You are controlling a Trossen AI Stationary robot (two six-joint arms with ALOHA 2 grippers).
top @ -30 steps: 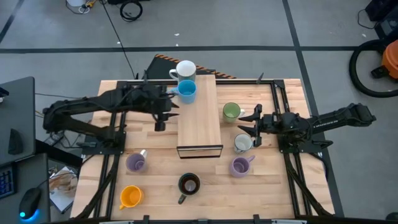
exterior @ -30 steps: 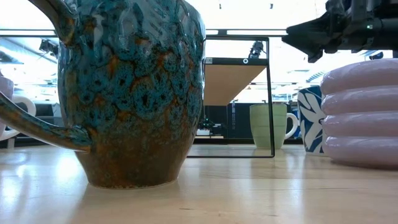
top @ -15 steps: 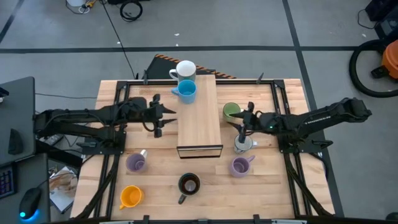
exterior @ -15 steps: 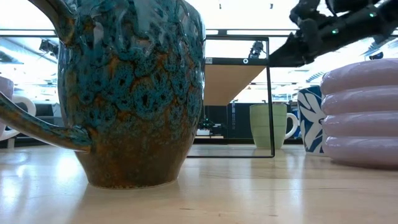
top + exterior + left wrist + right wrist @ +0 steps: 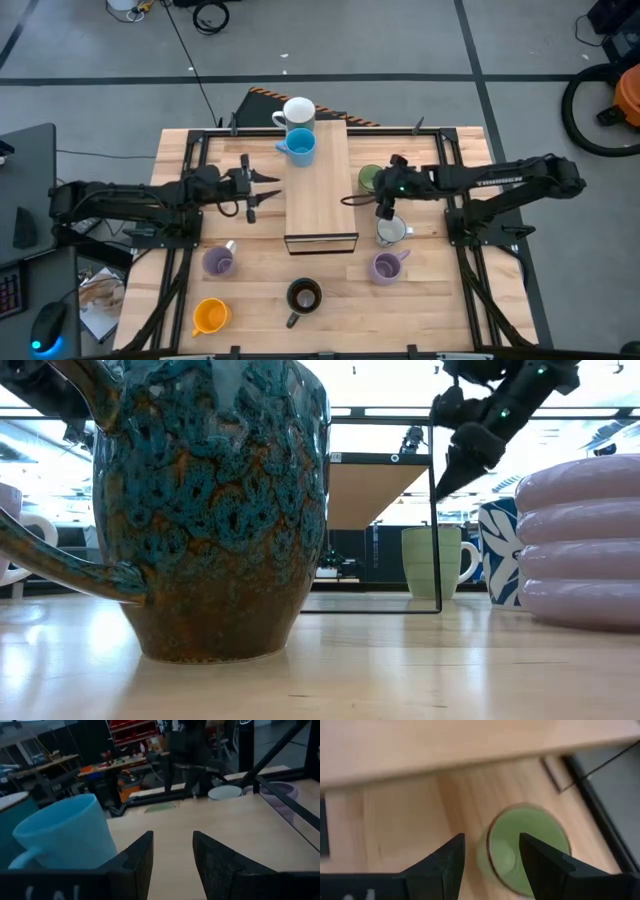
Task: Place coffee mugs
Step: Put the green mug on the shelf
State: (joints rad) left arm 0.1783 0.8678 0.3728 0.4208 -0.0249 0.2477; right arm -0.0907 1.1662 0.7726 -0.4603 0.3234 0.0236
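The green mug (image 5: 372, 178) (image 5: 526, 847) (image 5: 435, 561) stands on its base on the table, just right of the raised wooden board (image 5: 320, 190). My right gripper (image 5: 366, 197) (image 5: 490, 855) (image 5: 447, 472) hangs open above it, tipped down, clear of its rim. My left gripper (image 5: 262, 190) (image 5: 172, 855) is open left of the board, pointing level across it, touching nothing. The light blue mug (image 5: 299, 146) (image 5: 65, 837) stands on the board's far part, and the white mug (image 5: 297, 111) just beyond it.
The patterned white mug (image 5: 390, 232) and a lilac mug (image 5: 385, 267) stand near the right arm. Another lilac mug (image 5: 218, 262), the dark mug (image 5: 303, 296) (image 5: 210, 510) and the orange mug (image 5: 209, 316) stand along the table's near part. Black frame rails run along both sides.
My right gripper has moved toward the table's left, from beside the patterned mug to above the green mug, and has tipped from level to pointing down. My left arm has drawn back toward the table's left, away from the light blue mug.
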